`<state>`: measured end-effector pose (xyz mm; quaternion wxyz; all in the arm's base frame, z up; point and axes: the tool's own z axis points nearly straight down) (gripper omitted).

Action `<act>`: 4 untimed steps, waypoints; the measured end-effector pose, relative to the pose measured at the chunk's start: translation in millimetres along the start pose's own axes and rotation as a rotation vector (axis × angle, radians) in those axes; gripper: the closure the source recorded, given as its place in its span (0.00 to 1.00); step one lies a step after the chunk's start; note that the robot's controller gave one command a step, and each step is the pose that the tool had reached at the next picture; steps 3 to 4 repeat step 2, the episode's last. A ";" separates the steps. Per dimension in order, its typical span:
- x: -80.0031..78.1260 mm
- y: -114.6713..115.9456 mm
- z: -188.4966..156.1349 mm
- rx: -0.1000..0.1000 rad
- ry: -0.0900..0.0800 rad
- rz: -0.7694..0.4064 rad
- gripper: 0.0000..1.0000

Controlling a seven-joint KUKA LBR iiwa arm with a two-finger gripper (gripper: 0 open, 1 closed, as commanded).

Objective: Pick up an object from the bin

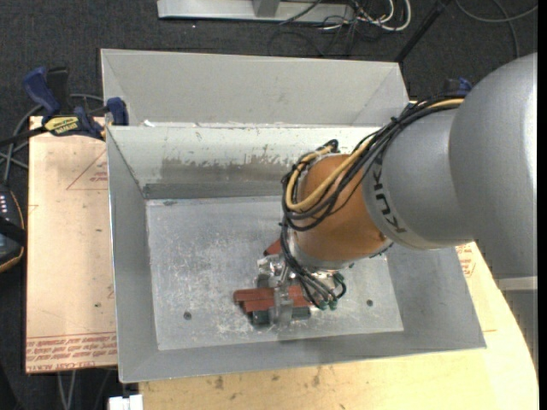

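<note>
Camera view: orange wrist cover (329,216) low over bin (128,254), front centre; fingers (276,300) against red-brown block (249,297); released or clenched, cannot tell.

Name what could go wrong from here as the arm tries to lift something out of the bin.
1. The claw sits low over a reddish-brown block with a dark green piece close beside it; it may catch both or knock one away.
2. The cluster lies near the bin's front wall; a push could jam pieces there.
</note>
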<state>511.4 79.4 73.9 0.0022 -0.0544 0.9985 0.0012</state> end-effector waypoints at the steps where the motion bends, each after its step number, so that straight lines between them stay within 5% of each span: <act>1: 18.0 -23.9 -25.9 0.000 0.003 -0.638 1.00; 2: 11.6 -26.6 -134.6 0.003 -0.006 -0.600 1.00; 4: 11.6 -26.6 -134.6 0.003 -0.006 -0.600 1.00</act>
